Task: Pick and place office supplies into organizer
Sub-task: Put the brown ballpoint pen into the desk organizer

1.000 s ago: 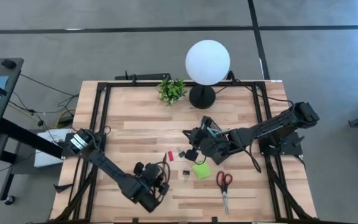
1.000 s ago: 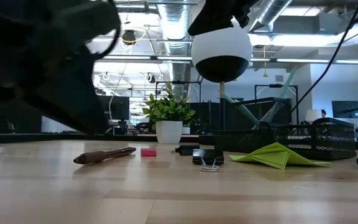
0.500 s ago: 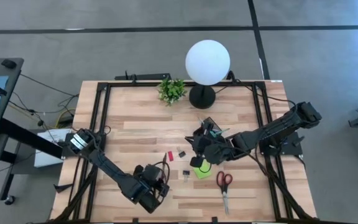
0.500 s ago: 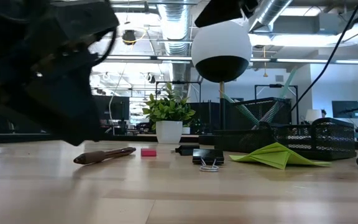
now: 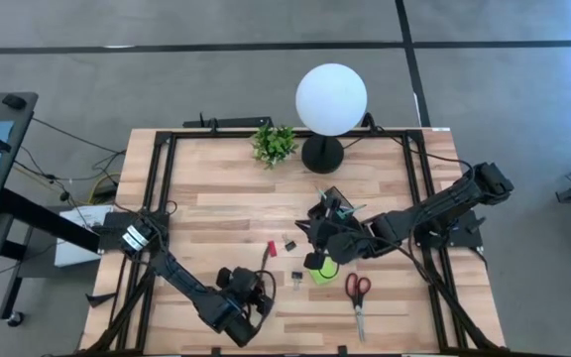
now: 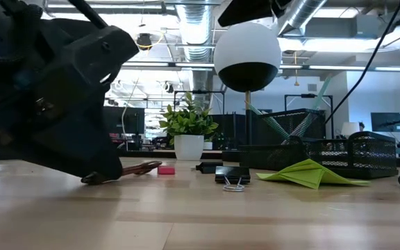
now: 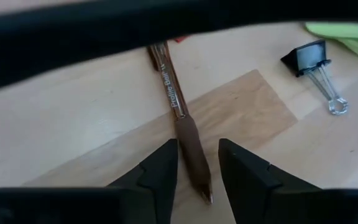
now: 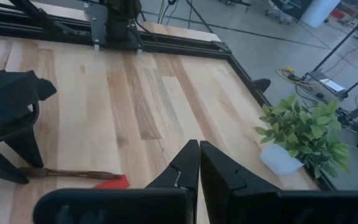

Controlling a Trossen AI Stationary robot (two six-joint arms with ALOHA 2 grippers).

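Note:
A dark pen with a brown grip lies flat on the wooden table, also seen in the low view. My left gripper is low over it, open, one finger on each side of the grip end. My right gripper is shut and holds nothing, its fingers hovering beyond the lime-green sticky pad. The black organizer lies partly under the right arm. A small red piece, black clips and red-handled scissors lie on the table. My left gripper comes slanting down from the table's near side with its fingers astride the pen's brown grip. They point roughly along the pen, which lies flat on the table. Whether a finger touches it I cannot tell.
A white globe lamp and a small potted plant stand at the far edge. A binder clip lies near the pen. The black frame rails run along the table's sides. Bare wood lies at the far left.
My left gripper has sunk toward the table onto the pen's near end, rolling a little. My right gripper has shifted slightly toward the near edge, staying shut. The pen has shifted slightly.

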